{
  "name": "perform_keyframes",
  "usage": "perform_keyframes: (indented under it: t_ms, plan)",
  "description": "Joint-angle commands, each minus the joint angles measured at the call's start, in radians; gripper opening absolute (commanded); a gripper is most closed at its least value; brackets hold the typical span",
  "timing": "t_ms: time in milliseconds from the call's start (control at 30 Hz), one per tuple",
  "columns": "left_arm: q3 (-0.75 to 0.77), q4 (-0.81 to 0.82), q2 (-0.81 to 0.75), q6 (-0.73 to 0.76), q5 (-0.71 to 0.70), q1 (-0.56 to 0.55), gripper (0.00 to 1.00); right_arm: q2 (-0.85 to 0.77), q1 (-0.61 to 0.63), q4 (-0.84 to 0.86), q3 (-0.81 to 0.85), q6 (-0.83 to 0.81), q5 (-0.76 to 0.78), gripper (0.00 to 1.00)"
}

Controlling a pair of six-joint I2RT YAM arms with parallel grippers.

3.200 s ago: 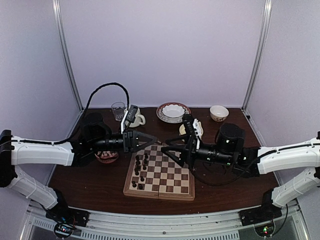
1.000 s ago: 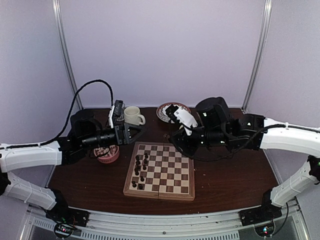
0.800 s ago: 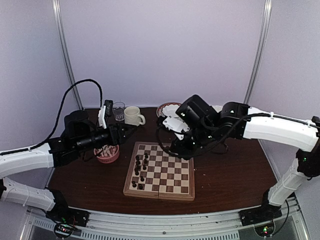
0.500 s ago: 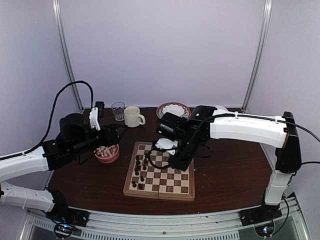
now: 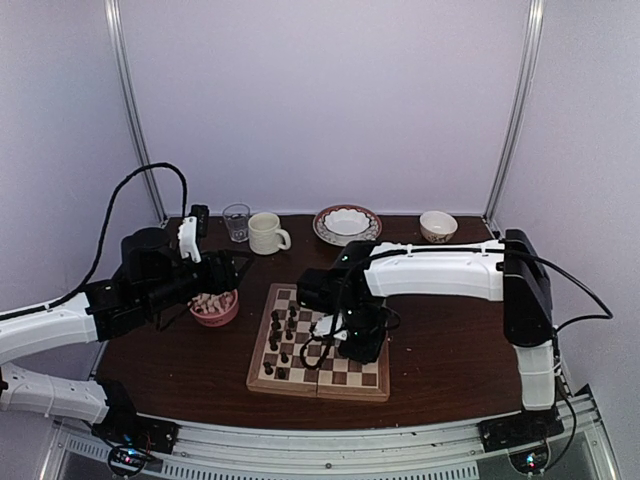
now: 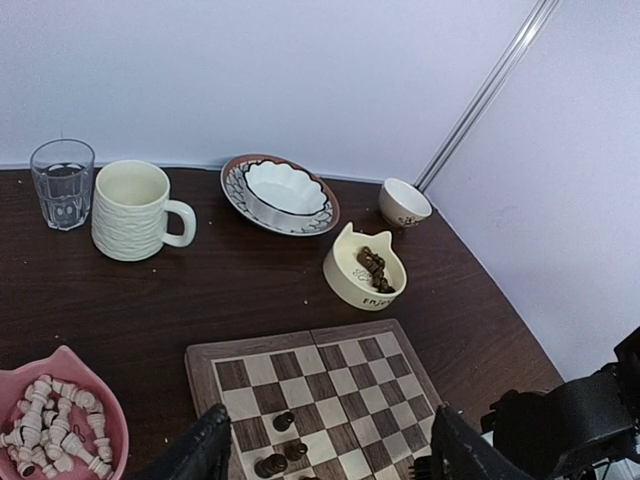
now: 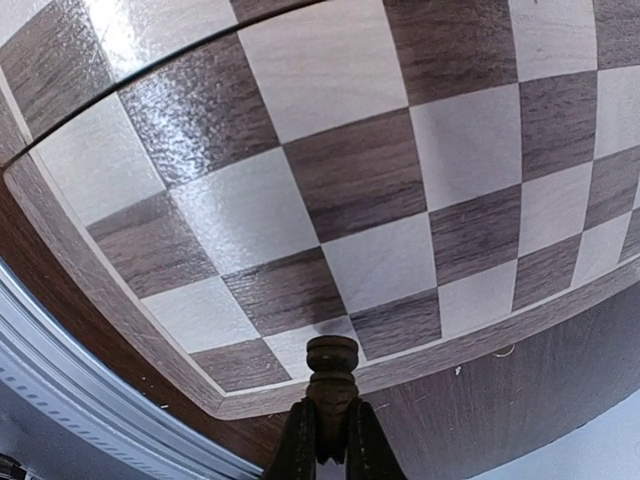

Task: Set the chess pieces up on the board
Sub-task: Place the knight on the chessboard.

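Right wrist view — right hand (image 7: 332,432) clenched on a dark chess piece (image 7: 332,368) — over the board (image 7: 350,170).

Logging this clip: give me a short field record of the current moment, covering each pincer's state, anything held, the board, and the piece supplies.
left pincer: open, empty, beside pink bowl
right pincer: shut on dark piece, above board
board: several dark pieces on left side
pink bowl: pale pieces
cream bowl: spare dark pieces
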Motion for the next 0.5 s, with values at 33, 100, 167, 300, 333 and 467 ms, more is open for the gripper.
perform_keyframes:
  t_ms: [33,100,167,300,333,467]
  plan:
    - [0.002,0.019,0.001,0.022,0.004,0.003,0.69,0.042,0.004,-0.036,0.050,-0.038,0.017,0.01]
    - [0.002,0.024,0.002,0.023,0.013,0.003,0.68,0.047,0.003,-0.032,0.057,-0.041,0.015,0.13]
    - [0.003,0.024,0.003,0.023,0.017,0.003,0.68,0.045,0.003,-0.019,0.061,-0.044,0.016,0.30]
    - [0.007,0.024,0.011,0.024,0.028,0.003,0.68,0.028,0.004,-0.001,0.063,-0.045,0.013,0.44]
    - [0.009,0.025,0.015,0.026,0.034,0.003,0.68,0.020,0.004,0.007,0.061,-0.047,0.008,0.48]
    - [0.021,0.017,0.024,0.042,0.064,0.003,0.69,-0.064,0.003,0.064,0.037,-0.053,-0.027,0.53]
